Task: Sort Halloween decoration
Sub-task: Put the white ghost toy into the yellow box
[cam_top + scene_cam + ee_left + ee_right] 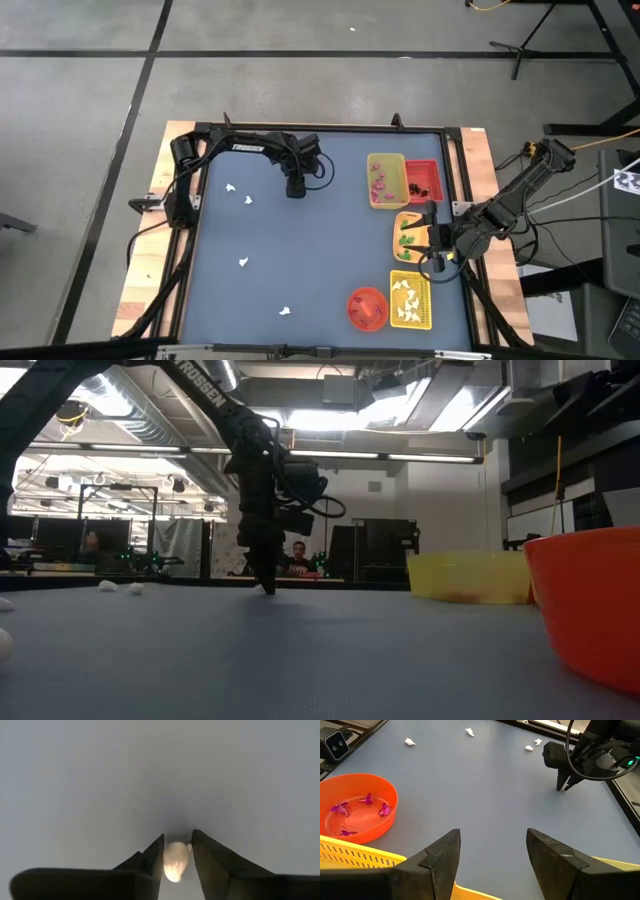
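- Nearest the lens in the left wrist view, a white ghost piece [175,861] sits between the two dark fingers [150,862] of the left end effector [295,190], tip down on the worktop [300,260]; the fingers flank it closely, partly closed, but whether they already pinch it I cannot tell.
- That piece lies toward the far edge of the worktop, near its middle; the arm stands nearly upright over it, which suits picking a small thing straight up.
- More white pieces lie loose: two [231,187] toward the far left corner, one [243,263] left of centre, one [284,312] near the near edge. They look unsorted.
- Along the right edge, trays hold sorted kinds, so each colour has its own place: a yellow tray [387,180] with pink bits and a red tray [422,178] with dark bits at the far end, an orange tray [408,232] with green bits mid-edge, and a yellow slotted tray [410,300] with white pieces [405,290] near the near right corner.
- Just beside that tray, a red-orange bowl [357,807] holds a few pink pieces [385,810].
- Waiting over the right edge between the trays, the right end effector [492,855] has its fingers spread wide and empty.
- My judgement: the gripped-at ghost belongs with the white pieces, a carry across to the near right corner.
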`<act>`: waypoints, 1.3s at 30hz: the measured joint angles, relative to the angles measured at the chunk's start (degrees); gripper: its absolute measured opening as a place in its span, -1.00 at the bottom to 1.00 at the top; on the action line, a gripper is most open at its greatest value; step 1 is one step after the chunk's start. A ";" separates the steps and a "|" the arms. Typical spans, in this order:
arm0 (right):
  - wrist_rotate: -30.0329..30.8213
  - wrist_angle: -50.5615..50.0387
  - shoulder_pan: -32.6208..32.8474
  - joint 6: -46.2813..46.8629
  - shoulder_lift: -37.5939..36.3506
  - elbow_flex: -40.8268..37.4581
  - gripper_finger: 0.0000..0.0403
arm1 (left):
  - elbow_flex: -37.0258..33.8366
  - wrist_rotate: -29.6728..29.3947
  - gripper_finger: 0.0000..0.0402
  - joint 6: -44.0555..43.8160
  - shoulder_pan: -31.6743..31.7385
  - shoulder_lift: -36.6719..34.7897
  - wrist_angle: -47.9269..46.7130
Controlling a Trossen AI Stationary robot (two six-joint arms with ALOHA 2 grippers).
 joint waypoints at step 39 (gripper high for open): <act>0.00 -0.09 0.00 -0.59 0.00 0.00 0.12 | 9.33 10.33 -0.72 -21.40 -11.15 -1.20 10.82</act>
